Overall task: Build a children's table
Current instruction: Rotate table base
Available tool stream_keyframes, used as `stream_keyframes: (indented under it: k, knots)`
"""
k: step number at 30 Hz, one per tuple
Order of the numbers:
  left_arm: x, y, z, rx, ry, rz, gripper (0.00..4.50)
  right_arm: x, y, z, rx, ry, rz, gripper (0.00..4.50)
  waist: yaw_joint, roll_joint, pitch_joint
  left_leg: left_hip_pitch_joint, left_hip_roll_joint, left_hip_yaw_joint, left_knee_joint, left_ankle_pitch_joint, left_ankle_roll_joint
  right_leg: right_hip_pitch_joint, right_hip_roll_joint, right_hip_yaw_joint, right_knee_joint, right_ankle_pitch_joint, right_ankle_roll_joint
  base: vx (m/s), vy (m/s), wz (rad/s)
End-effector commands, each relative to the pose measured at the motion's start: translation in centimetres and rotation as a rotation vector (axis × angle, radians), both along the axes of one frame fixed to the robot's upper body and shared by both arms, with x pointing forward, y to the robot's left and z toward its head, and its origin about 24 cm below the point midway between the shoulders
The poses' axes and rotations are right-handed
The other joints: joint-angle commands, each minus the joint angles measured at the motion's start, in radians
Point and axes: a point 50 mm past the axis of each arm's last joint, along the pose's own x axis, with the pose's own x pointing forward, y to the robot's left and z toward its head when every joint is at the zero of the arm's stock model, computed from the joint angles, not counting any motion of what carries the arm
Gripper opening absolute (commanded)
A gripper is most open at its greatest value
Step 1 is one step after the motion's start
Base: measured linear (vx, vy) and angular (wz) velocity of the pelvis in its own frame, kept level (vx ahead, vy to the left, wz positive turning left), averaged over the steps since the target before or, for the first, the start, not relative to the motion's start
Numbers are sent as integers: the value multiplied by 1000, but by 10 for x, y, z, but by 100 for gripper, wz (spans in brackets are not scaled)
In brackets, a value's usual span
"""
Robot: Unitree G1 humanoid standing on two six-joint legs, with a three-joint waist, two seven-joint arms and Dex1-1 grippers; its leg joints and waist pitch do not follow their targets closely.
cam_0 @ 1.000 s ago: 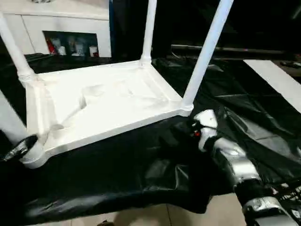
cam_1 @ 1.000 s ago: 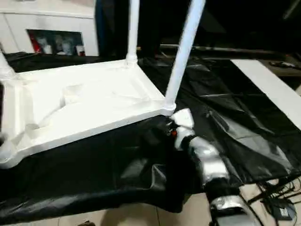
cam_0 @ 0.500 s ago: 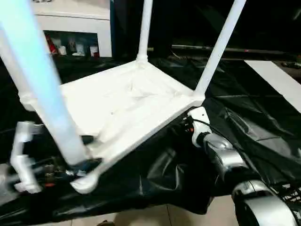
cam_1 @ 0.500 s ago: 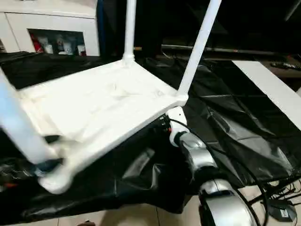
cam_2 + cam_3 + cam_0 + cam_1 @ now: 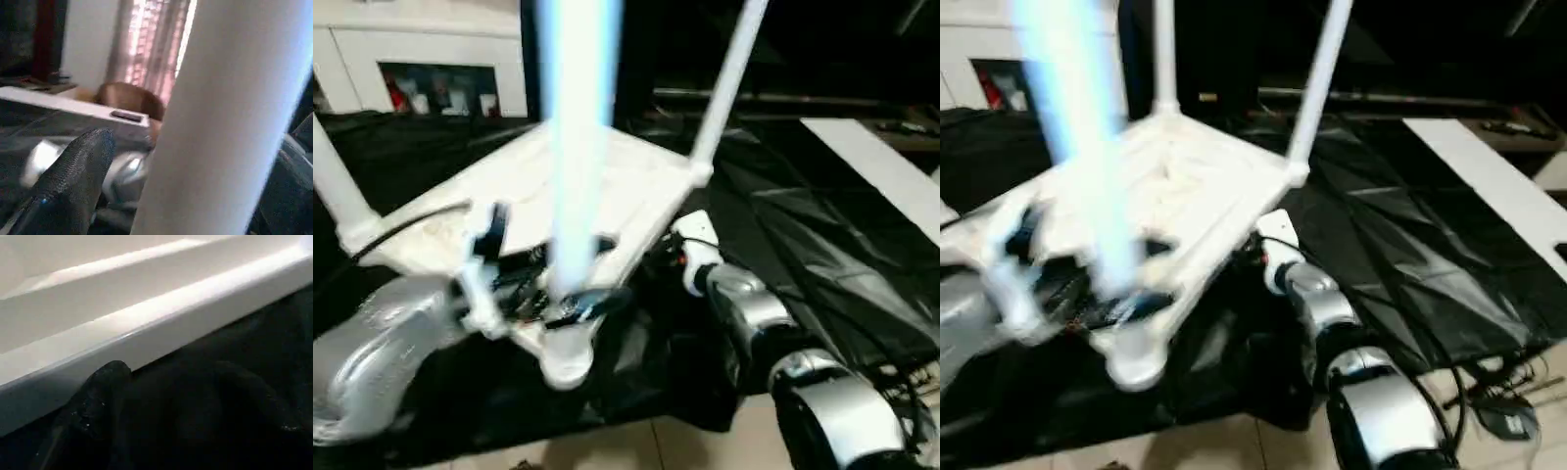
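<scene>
- The children's table point(image 5: 607, 186) sits across the middle of the head views, upside down and tilted, ribbed underside up, legs rising toward the top of the frame
- Its near corner socket point(image 5: 566, 364) hangs low at lower centre, over the black-draped table point(image 5: 822, 245)
- One white leg point(image 5: 576, 147) stands blurred at centre; another leg point(image 5: 729, 73) rises at upper right, a third point(image 5: 335, 191) at the left edge
- The left claw point(image 5: 563, 304) straddles the centre leg just above that socket, fingers spread wide around the tube; in the left wrist view a black finger point(image 5: 73, 181) stands beside the leg with a gap, so I judge it braced there, not clamped
- The right claw point(image 5: 98, 401) sits under the tabletop's long edge, partly open; whether it pinches the rim I cannot tell
- Left forearm sweeps in from lower left, wrist bent up; right forearm point(image 5: 754, 313) climbs from lower right
- The step looks like turning the upside-down table round, legs still up: keep both supports close to the frame, turn slowly, and watch that the leg does not slip from its socket
</scene>
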Motion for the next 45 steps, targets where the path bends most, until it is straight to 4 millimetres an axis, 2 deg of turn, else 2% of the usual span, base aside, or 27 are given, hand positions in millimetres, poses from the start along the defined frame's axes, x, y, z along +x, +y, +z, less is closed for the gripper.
stream_keyframes:
  k: [1,5,6,10,12,14,16,17,18,21,22,24,25,27,28,29,30,32,34,36,39,40,41,42,43,44,45]
  knots:
    - [1,-18,0,5,2,-59,441,-1,23,10,13,-37,113,311,4,26,-54,0,29,-21,-74,-282,-87,34,-65,51,-71,-215,-146,0,0,0]
    - [5,-29,1,-9,-8,-87,441,-2,28,10,12,-38,122,311,-1,26,-59,0,29,-18,-69,-239,-73,37,-65,52,-64,-143,-169,0,0,0]
    - [7,-32,2,-14,-12,-88,441,-1,28,10,12,-39,120,311,-1,26,-64,-2,29,-16,-64,-181,-60,40,-62,51,-55,-54,-187,0,0,0]
    - [23,-47,-2,7,-62,-10,441,0,27,11,11,-47,106,311,3,30,-63,-1,30,-11,-60,-159,-43,38,-58,51,-53,9,-204,0,0,0]
    - [41,-46,-12,101,-104,141,441,4,22,13,-11,-68,54,311,4,28,-61,0,31,-14,-62,-193,-45,38,-62,52,-60,-51,-184,0,0,0]
    - [47,-44,-15,142,-110,184,441,6,18,13,-14,-73,27,311,3,26,-60,0,33,-15,-63,-205,-57,39,-65,52,-61,-83,-176,0,0,0]
    - [56,-37,-22,227,-125,250,441,9,8,15,-8,-78,-22,311,4,29,-60,6,33,-15,-63,-234,-61,32,-64,52,-65,-119,-170,0,0,0]
    - [59,-33,-25,258,-129,271,441,10,4,15,-2,-79,-34,311,4,25,-58,3,32,-16,-65,-243,-59,33,-63,51,-67,-143,-164,0,0,0]
    - [61,-30,-27,286,-132,289,441,11,0,15,4,-79,-39,311,6,27,-58,3,32,-16,-64,-245,-60,32,-64,51,-68,-159,-159,0,0,0]
    - [65,-21,-35,351,-145,332,441,12,-13,15,16,-85,-40,311,9,30,-57,4,33,-16,-64,-249,-60,30,-65,52,-70,-168,-160,0,0,0]
    - [64,-18,-40,373,-152,324,441,11,-24,16,33,-92,-32,311,11,30,-57,4,33,-16,-65,-253,-57,30,-64,51,-71,-171,-159,0,0,0]
    - [60,-17,-45,384,-148,284,441,9,-40,18,41,-110,10,311,18,34,-59,4,34,-16,-63,-245,-52,31,-64,51,-69,-148,-165,0,0,0]
    - [60,-17,-45,384,-148,284,441,9,-40,18,41,-110,10,311,24,32,-59,5,34,-14,-61,-229,-47,30,-63,52,-67,-122,-172,0,0,0]
    - [56,-15,-52,419,-143,257,441,4,-53,18,20,-119,75,311,29,36,-62,3,33,-14,-59,-209,-39,34,-62,51,-64,-80,-185,0,0,0]
    - [55,-15,-56,440,-135,241,426,2,-59,18,0,-122,91,311,27,33,-61,2,33,-14,-60,-206,-36,34,-61,51,-64,-73,-188,0,0,0]
    - [52,-13,-63,489,-118,214,415,-2,-72,17,-42,-126,123,311,31,39,-61,6,33,-14,-60,-208,-33,34,-58,49,-66,-73,-190,0,0,0]
    - [51,-12,-66,514,-109,202,415,-5,-78,17,-62,-127,139,311,30,35,-59,3,32,-14,-60,-208,-30,35,-58,50,-65,-73,-193,0,0,0]
    - [50,-9,-78,606,-90,192,396,-16,-103,22,-154,-137,207,311,37,37,-58,3,31,-13,-59,-213,-27,37,-58,51,-70,-94,-186,0,0,0]
    - [49,-10,-80,619,-79,189,396,-19,-109,25,-166,-137,222,311,43,35,-56,3,30,-12,-58,-220,-25,38,-59,52,-74,-125,-173,0,0,0]
    - [47,-11,-82,635,-73,186,367,-25,-116,30,-172,-131,250,311,44,31,-53,-1,30,-15,-61,-238,-22,39,-61,52,-81,-185,-166,0,0,0]
    - [43,-8,-88,706,-73,170,362,-43,-124,40,-172,-103,347,311,40,30,-52,-1,32,-18,-61,-247,-12,37,-61,52,-86,-222,-156,0,0,0]
    - [43,-8,-88,707,-73,170,352,-43,-124,40,-172,-103,348,311,45,30,-52,1,33,-18,-60,-248,-7,38,-60,52,-87,-221,-150,0,0,0]
    - [41,-4,-91,765,-86,167,341,-53,-126,44,-157,-75,400,311,39,25,-51,-2,33,-19,-61,-249,-3,36,-60,51,-86,-231,-151,0,0,0]
    - [40,-1,-92,785,-87,176,330,-60,-125,46,-144,-55,430,311,45,15,-50,2,35,-18,-59,-245,7,35,-58,52,-90,-244,-138,0,0,0]
    - [40,-1,-92,785,-87,176,324,-60,-125,46,-144,-55,430,311,48,20,-49,2,37,-20,-61,-244,8,34,-62,53,-87,-248,-138,0,0,0]
    - [40,2,-92,800,-84,182,317,-67,-124,48,-127,-32,465,311,43,23,-48,-1,36,-21,-64,-253,6,32,-61,51,-91,-273,-138,0,0,0]
    - [39,4,-92,810,-79,179,317,-73,-123,50,-112,-13,489,311,45,17,-48,1,36,-21,-61,-257,5,31,-62,51,-92,-290,-133,0,0,0]
